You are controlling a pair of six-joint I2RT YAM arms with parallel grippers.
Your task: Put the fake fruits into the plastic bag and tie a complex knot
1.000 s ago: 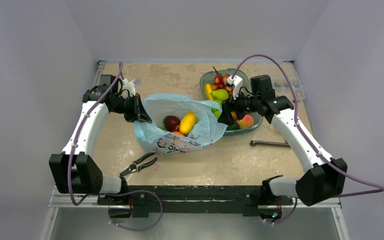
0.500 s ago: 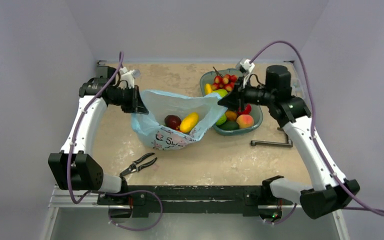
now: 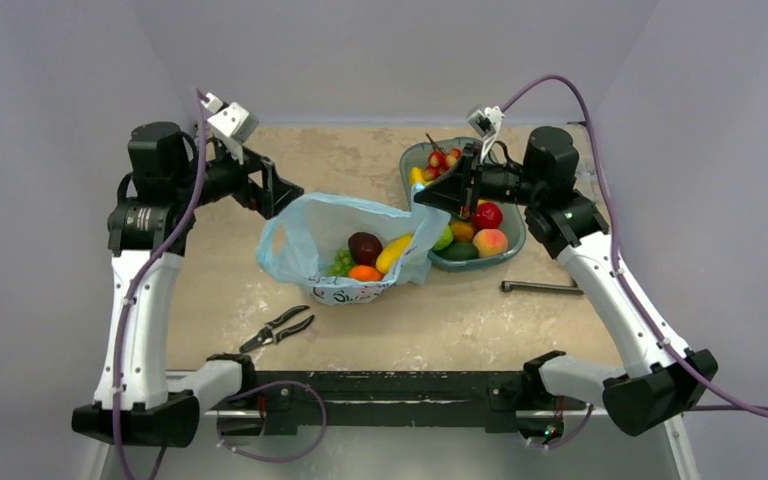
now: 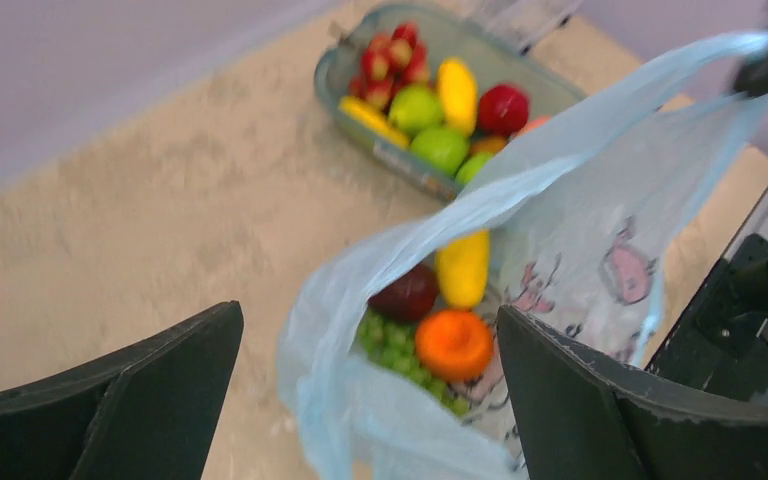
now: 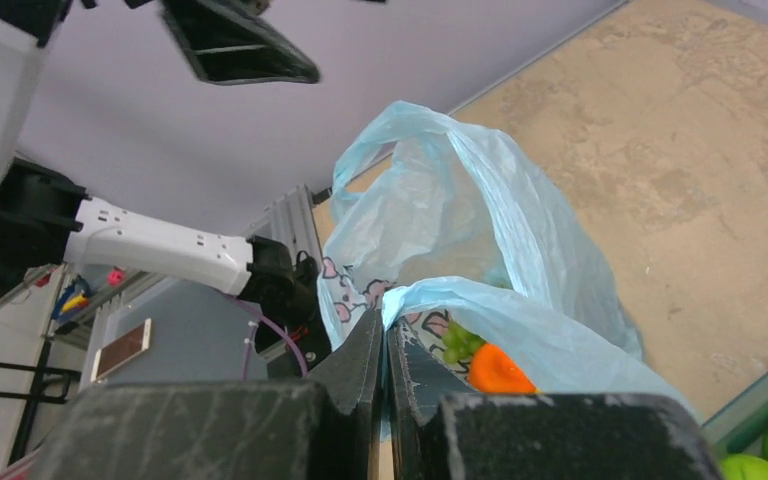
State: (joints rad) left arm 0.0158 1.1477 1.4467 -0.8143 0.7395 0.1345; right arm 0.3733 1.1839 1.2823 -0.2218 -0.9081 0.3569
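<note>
And the L gripper [image 3: 285,198] lets go! Half a sec ago it was pinching the left rim of the plastic bag [image 3: 312,228]. Now its fingers stand wide apart w/ nothing btw them, and the arm has pulled up toward the far left. The R gripper [image 3: 423,200] does the reverse: spread by the teal dish [image 3: 509,254] a sec ago, it's now clamped on the bag's right rim, holding it up.

So the bag sits centre, btw the arms, propped from one side only. The left rim sags but the mouth is open all the same. My read: L is freed to fetch or re-grip. Plenty of fake fruits [image 3: 487,215] remain in the dish, so filling isn't done and there's no knot yet.

Left wrist cam looks straight into the bag [image 4: 600,200]: grapes [image 4: 388,345], orange [image 4: 453,343], yellow one [image 4: 463,266], dark red one [image 4: 407,292]. It also confirms open air across the L gripper [image 4: 368,320].

Right wrist cam gives what top can't: the R gripper [image 5: 385,345] pressed flat together on a thin fold of the bag [image 5: 480,200].

Only top shows the pliers [image 3: 278,328] near-left and a metal bar [image 3: 540,288] near-right, both apart from the bag.
</note>
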